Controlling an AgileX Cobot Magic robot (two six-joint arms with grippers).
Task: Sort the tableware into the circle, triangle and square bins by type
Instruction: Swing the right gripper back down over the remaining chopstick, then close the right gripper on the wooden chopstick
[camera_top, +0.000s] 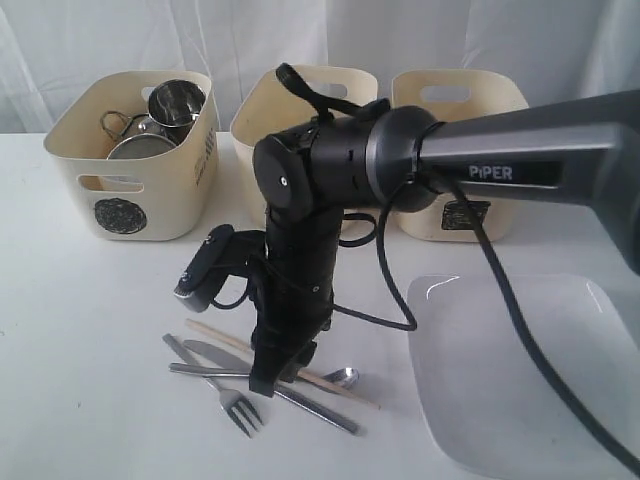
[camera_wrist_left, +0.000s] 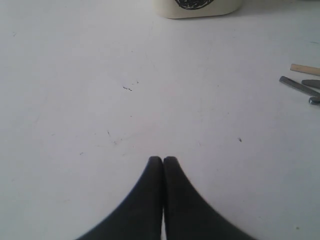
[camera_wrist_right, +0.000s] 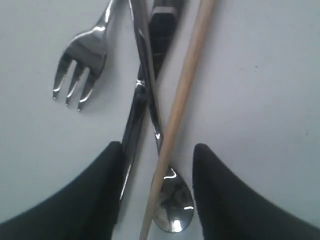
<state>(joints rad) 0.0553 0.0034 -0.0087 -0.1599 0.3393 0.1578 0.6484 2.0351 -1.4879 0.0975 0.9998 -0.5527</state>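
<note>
The steel fork (camera_wrist_right: 80, 65), knife (camera_wrist_right: 134, 117), spoon (camera_wrist_right: 173, 205) and one wooden chopstick (camera_wrist_right: 185, 85) lie crossed on the white table. My right gripper (camera_wrist_right: 157, 145) hangs open just above them, with the chopstick and the spoon's bowl between its fingers and the knife at one finger's edge. In the exterior view it (camera_top: 272, 380) points straight down onto the pile. My left gripper (camera_wrist_left: 163, 160) is shut on nothing over bare table. The circle bin (camera_top: 125, 160) holds steel cups (camera_top: 176, 102) and bowls. The arm hides the middle bin's (camera_top: 300, 95) mark. The square bin (camera_top: 462, 100) stands at the right.
The large white square plate (camera_top: 515, 370) lies at the front right. The right arm (camera_top: 540, 160) and its black cable (camera_top: 500, 300) stretch over it from the right. In the left wrist view the circle bin's base (camera_wrist_left: 197, 6) and the cutlery handle ends (camera_wrist_left: 297, 85) show at the edges.
</note>
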